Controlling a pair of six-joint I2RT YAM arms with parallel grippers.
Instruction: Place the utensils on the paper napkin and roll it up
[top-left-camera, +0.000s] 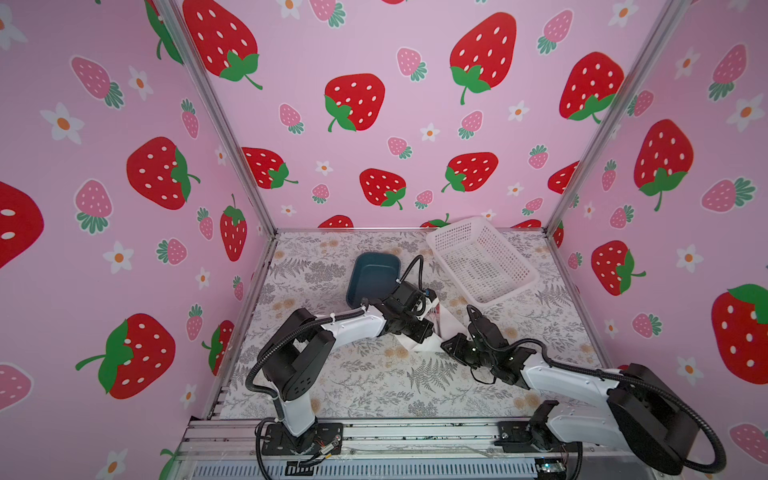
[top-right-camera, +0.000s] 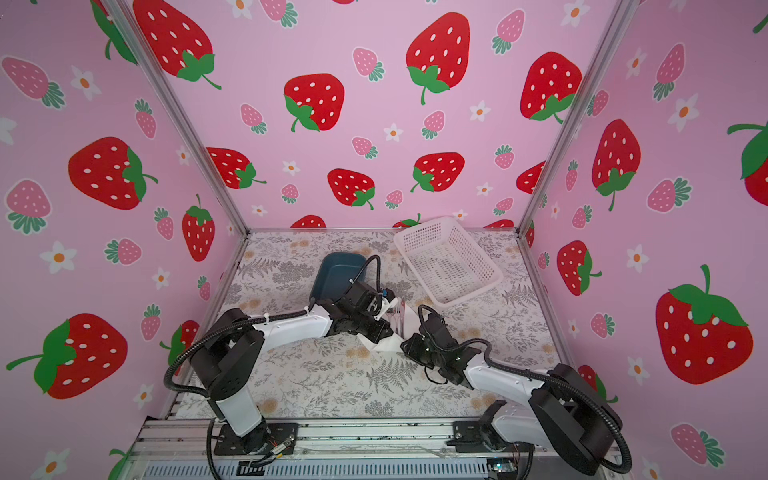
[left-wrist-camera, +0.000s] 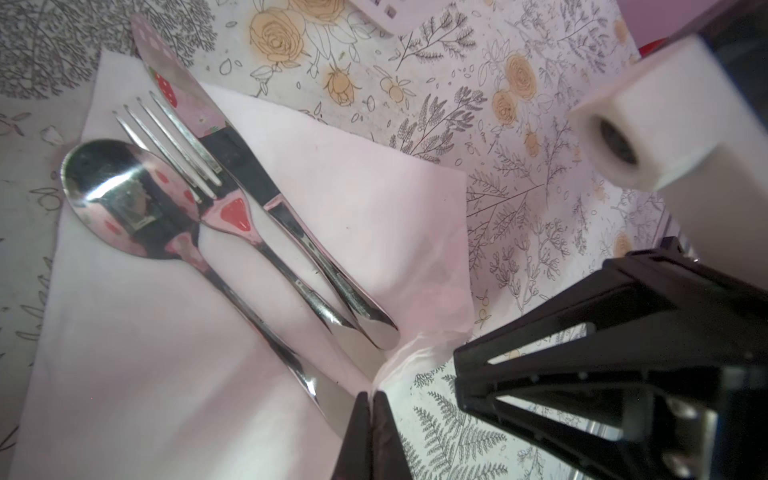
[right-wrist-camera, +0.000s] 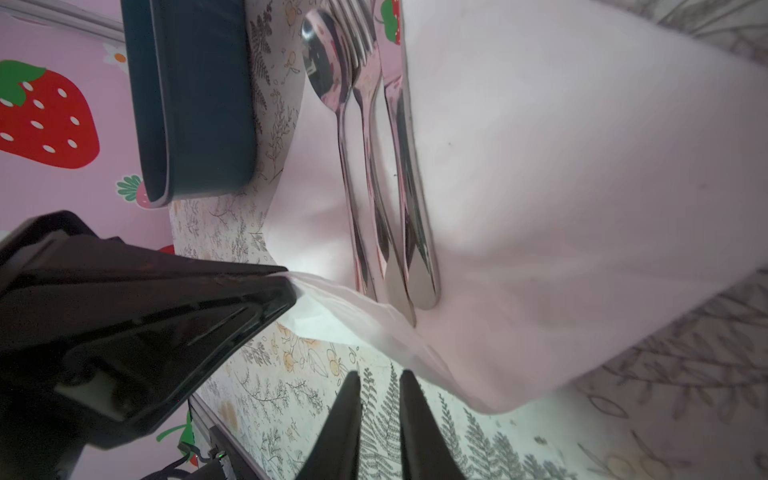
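The white paper napkin (left-wrist-camera: 353, 216) lies on the floral table, also seen from the right wrist (right-wrist-camera: 582, 208) and partly hidden under the arms in both top views (top-left-camera: 424, 343) (top-right-camera: 384, 345). On it lie the spoon (left-wrist-camera: 124, 195), fork (left-wrist-camera: 232, 216) and knife (left-wrist-camera: 249, 166) side by side, handles towards the grippers. My left gripper (left-wrist-camera: 371, 397) is shut on the napkin's edge near the handle ends, and that edge is pulled up (right-wrist-camera: 286, 282). My right gripper (right-wrist-camera: 380, 380) hovers just off the napkin's near edge, jaws slightly apart with only table showing between them.
A dark blue tub (top-left-camera: 370, 274) stands just beyond the left wrist. A white perforated basket (top-left-camera: 482, 257) sits at the back right. Both grippers meet closely at mid-table (top-left-camera: 440, 340). Pink strawberry walls enclose the table on three sides.
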